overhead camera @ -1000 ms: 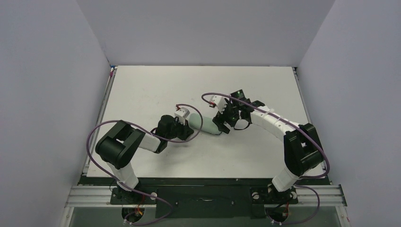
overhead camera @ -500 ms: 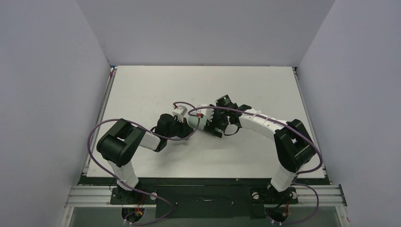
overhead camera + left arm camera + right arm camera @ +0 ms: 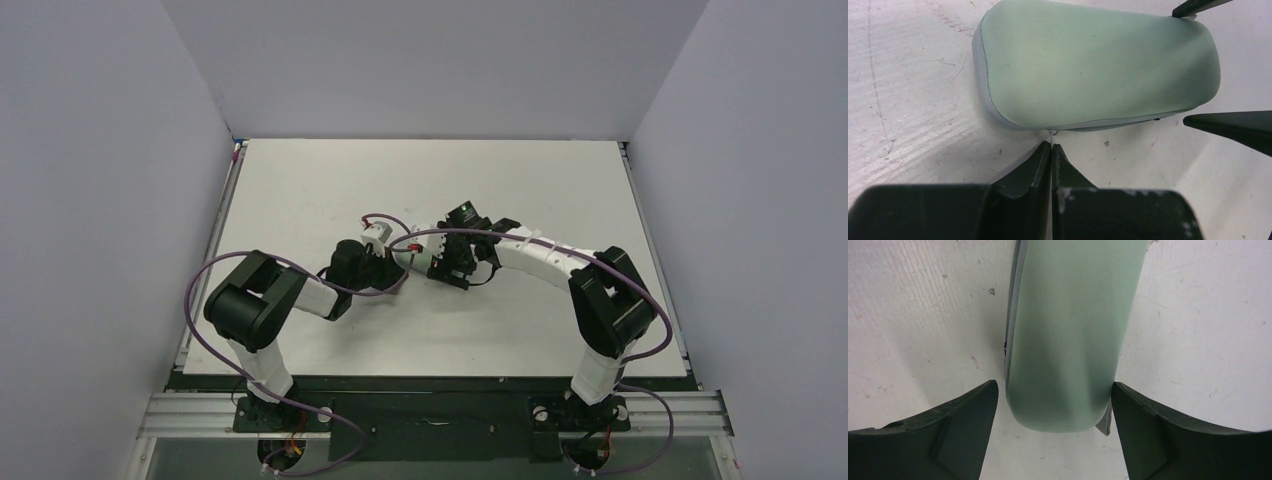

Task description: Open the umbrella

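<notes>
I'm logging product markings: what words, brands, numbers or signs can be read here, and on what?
No readable text anywhere.
The pale green case: plain fabric, no print in either wrist view.
The right arm's wrist block: a tiny mark, too small to read.

Pale green case (image 3: 1088,65) w/ grey seam, white scuffed table (image 3: 913,100), black fingers (image 3: 948,435).

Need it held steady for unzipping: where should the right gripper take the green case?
At its rounded end, across the narrow width, approaching along its length. The green case lies flat, and the open right gripper straddles it, a finger beside each long side.
</notes>
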Motion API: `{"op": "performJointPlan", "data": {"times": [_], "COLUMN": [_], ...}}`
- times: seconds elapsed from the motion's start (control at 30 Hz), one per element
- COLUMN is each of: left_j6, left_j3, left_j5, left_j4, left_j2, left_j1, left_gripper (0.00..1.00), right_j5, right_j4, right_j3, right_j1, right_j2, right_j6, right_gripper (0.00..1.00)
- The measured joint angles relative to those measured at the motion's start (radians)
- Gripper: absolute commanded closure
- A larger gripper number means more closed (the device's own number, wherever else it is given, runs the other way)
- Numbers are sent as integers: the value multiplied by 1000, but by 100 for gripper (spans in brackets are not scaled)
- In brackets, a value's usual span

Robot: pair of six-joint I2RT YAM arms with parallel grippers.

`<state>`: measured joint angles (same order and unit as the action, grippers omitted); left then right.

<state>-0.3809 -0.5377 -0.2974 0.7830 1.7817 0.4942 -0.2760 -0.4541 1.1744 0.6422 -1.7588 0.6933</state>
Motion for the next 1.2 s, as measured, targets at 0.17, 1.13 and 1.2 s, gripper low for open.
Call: {"op": "performJointPlan", "data": {"times": [0.17,1.13,1.2], "left_j6": [-21,82,86], "left_j3": [0,28,28], "left_j5": [-1,-108,-116], "left_j4": [0,-89,-95], "left_j2": [1,-64,-64], "left_j1": [-10,-47,-40], "left_gripper": [100,100,100], "right_j5": [50,-28,-27], "right_j4": [3,-45,-55], "right_j3": [0,-61,-51], "right_j1": [21,-55,-58], "right_j2": [-7,45,35], "right_j6": [10,797,866], "right_gripper": [51,71,57]}}
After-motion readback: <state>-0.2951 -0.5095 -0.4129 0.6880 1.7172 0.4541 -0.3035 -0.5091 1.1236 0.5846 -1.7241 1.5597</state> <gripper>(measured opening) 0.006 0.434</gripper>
